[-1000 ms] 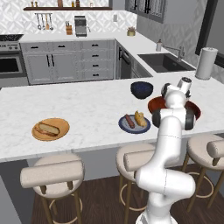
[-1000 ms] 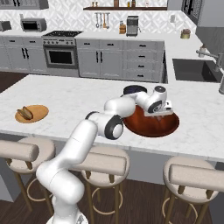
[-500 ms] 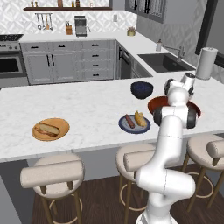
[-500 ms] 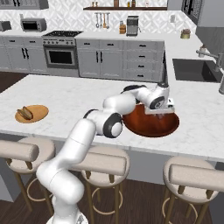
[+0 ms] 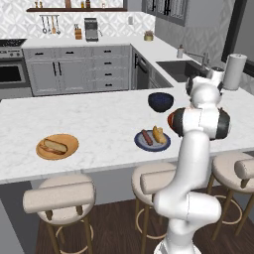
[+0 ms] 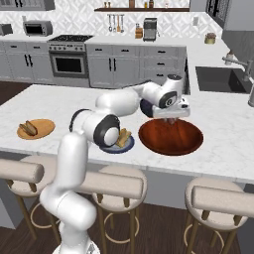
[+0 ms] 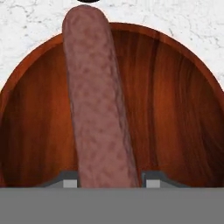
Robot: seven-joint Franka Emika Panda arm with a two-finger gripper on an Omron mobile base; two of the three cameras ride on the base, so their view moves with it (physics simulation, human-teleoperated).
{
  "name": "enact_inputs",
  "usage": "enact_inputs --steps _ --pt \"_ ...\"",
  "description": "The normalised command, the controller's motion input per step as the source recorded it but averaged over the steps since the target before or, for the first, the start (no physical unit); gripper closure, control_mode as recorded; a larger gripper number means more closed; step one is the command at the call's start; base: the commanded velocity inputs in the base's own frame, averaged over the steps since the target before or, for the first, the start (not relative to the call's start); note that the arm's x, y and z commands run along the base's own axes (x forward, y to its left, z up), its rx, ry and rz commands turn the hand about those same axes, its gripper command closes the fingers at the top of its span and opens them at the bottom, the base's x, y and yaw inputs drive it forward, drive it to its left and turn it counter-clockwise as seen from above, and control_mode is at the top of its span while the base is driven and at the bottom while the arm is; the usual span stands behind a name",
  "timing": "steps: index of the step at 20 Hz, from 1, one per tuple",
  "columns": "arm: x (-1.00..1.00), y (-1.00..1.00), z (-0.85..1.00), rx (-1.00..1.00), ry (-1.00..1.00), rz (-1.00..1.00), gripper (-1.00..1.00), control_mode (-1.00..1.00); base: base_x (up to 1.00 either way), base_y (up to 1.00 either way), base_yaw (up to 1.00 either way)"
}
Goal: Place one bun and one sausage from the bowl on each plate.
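Blue-grey plate (image 5: pixel 152 144) near the counter's front edge has a sausage (image 5: pixel 147 137) and a golden bun (image 5: pixel 158 134) side by side, both angled. Orange wooden plate (image 5: pixel 57 147), well apart to the left, has just the paler, longer bun (image 5: pixel 52 146) lying across it. 2nd sausage (image 7: pixel 98 105) is reddish-brown w/ a mottled skin, pinched at one end betw. the finger tips, hanging over the wooden bowl (image 7: pixel 175 109).
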Motion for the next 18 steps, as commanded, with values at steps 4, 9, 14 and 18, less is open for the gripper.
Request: enact_inputs --steps 4,9,14,18 --pt "-0.02 1.0 0.27 -0.11 0.0 0.0 1.0 -1.0 0.0 0.0 0.0" --pt "0.05 1.0 0.18 -0.03 -0.02 0.0 1.0 -1.0 0.0 0.0 0.0" --pt "0.35 1.0 0.19 0.09 -0.02 0.0 1.0 -1.0 0.0 0.0 0.0" --pt "0.46 1.0 -0.02 0.14 0.01 0.04 1.0 -1.0 0.0 0.0 0.0"
